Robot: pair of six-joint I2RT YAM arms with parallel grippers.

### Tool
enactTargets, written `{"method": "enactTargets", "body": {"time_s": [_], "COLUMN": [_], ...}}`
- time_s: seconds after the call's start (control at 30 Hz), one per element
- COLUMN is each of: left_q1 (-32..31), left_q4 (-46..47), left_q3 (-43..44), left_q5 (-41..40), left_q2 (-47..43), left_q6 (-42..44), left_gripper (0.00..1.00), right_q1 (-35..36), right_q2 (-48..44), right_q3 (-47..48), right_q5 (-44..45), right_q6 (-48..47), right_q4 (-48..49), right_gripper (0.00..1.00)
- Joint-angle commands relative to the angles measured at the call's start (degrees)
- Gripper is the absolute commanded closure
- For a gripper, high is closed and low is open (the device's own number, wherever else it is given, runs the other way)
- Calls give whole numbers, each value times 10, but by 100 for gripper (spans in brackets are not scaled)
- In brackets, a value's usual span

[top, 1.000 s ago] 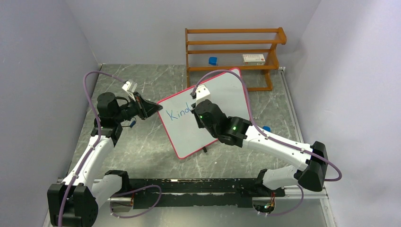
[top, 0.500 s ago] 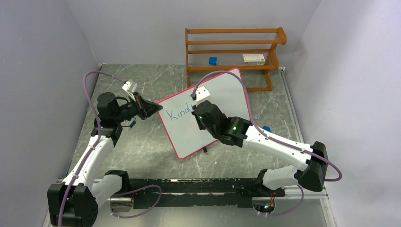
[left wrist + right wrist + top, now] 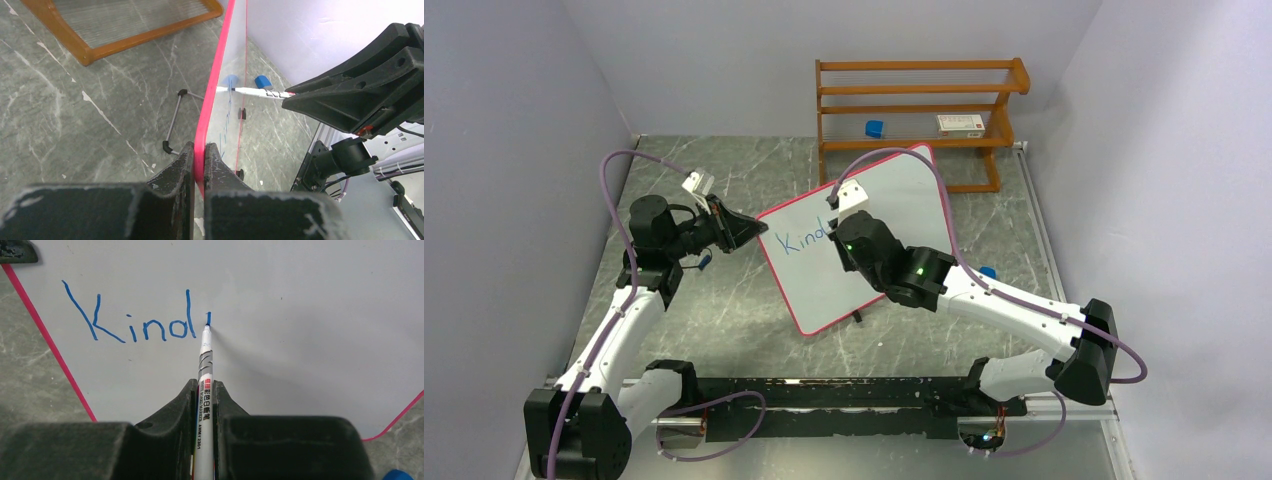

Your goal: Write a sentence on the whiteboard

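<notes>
- While the whiteboard (image 3: pixel 894 195) stands tilted at the desk's (image 3: pixel 724 310) centre, the left end effector (image 3: pixel 199 150) pinches its pink rim at the nine o'clock edge.
- And the right end effector (image 3: pixel 204 390) is clamped on a marker (image 3: pixel 205 365), tip touching the board.
- The sentence (image 3: pixel 135 325) reads "Kind" plus one short stroke, in blue.
- Wooden rack (image 3: pixel 919 105) sits at twelve o'clock.

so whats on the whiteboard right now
Blue lettering "Kind" plus one short stroke, the marker tip touching the whiteboard. From above, the right arm hides the board's middle.
</notes>
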Motion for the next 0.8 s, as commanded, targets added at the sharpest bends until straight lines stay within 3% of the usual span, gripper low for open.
{"method": "enactTargets", "body": {"time_s": [0.0,0.77], "left_q1": [-1,-1], "left_q4": [-27,-28], "left_q3": [0,-1], "left_q5": [-9,-10], "left_q2": [10,9], "left_q6": [29,29], "left_gripper": [95,95], "right_q1": [-4,-15], "right_q2": [1,-5], "right_q3": [8,-6], "right_q5": [19,11], "right_q6": [-10,12], "right_q4": [30,-8], "right_gripper": [100,100]}}
